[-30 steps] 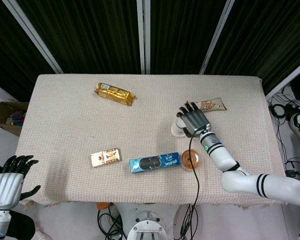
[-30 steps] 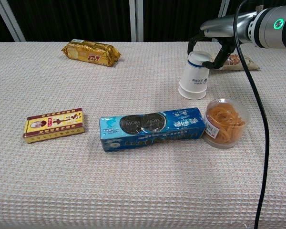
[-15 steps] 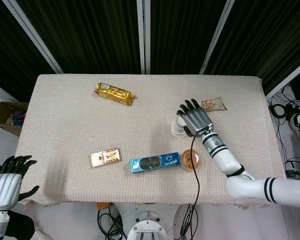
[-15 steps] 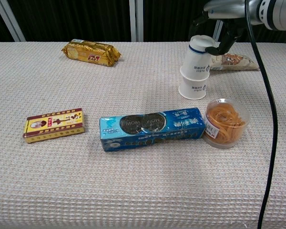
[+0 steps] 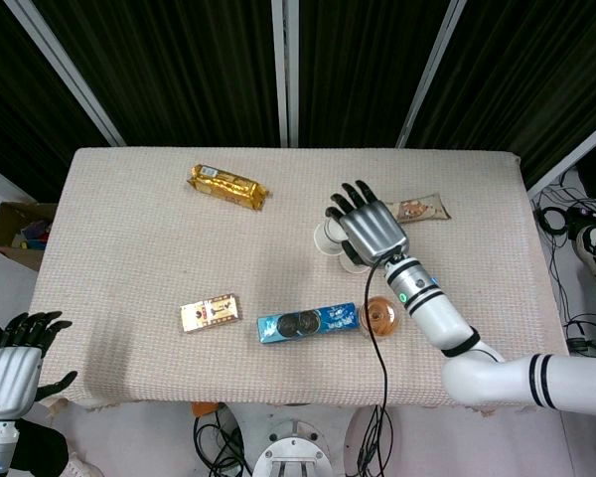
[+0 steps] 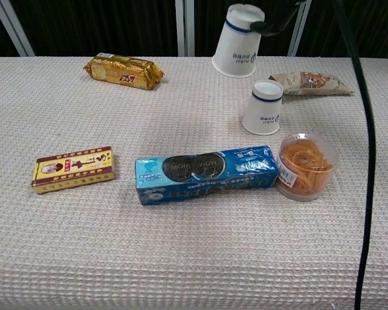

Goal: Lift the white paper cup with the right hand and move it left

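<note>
My right hand (image 5: pixel 368 231) grips a white paper cup (image 6: pixel 238 41) with a blue band, held bottom-up and tilted well above the table. In the head view this cup (image 5: pixel 325 238) shows just left of the hand. Only dark fingertips (image 6: pixel 271 18) of that hand appear at the top edge of the chest view. A second, identical cup (image 6: pixel 263 107) stands bottom-up on the table below and to the right of the lifted one, partly hidden under the hand in the head view. My left hand (image 5: pixel 10 373) hangs off the table's near-left corner, fingers apart, holding nothing.
A blue cookie box (image 6: pixel 205 174) and a tub of orange rubber bands (image 6: pixel 307 165) lie in front of the standing cup. A snack packet (image 6: pixel 310 82) lies behind it. A gold packet (image 6: pixel 123 70) sits far left, a small red-yellow box (image 6: pixel 73 169) near left.
The right hand has raised one cup off a second cup that was nested under it and carried it up and left. The second cup stays on the table. The left hand is still.
</note>
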Tool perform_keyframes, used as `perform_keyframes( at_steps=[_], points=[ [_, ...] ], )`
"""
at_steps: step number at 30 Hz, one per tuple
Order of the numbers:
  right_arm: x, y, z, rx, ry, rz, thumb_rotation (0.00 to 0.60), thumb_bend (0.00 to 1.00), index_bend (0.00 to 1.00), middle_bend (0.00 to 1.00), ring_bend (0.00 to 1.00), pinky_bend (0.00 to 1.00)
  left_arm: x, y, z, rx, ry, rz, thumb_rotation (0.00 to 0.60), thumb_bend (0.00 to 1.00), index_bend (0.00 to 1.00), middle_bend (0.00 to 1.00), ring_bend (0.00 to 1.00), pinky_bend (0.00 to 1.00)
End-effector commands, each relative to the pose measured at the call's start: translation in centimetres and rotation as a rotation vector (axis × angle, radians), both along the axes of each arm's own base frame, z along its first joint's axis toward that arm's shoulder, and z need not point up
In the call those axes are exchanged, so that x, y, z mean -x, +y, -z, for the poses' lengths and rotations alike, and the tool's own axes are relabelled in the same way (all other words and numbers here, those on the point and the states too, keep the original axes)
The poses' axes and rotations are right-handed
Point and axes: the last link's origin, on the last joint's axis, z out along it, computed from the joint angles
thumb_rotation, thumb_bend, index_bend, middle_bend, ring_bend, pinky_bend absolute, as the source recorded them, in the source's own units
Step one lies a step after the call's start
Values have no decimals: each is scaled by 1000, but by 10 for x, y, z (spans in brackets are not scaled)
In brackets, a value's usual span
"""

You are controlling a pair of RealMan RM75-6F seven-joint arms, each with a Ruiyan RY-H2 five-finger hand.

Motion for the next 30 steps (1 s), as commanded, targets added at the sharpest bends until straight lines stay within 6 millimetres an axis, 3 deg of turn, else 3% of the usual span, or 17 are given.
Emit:
perform_keyframes(
  at_steps=[1,10,20,30],
  points=[
    [5,-10,41,-62,34,23,600,448,300,145,0,0,3,-2,1,1,-4,-14,600,0,279,177,145,134],
    [33,-20,74,-96,52,73,600,446,305,142,0,0,7,-1,3,6,-9,-22,600,0,279,177,145,134],
    [41,-23,84,-98,70,72,600,439,284,134,0,0,10,-1,6,11,-15,-26,600,0,279,177,145,134],
    [46,-23,82,-77,88,63,600,388,158,101,0,0,12,-2,6,8,-19,-27,600,0,279,177,145,134]
  ],
)
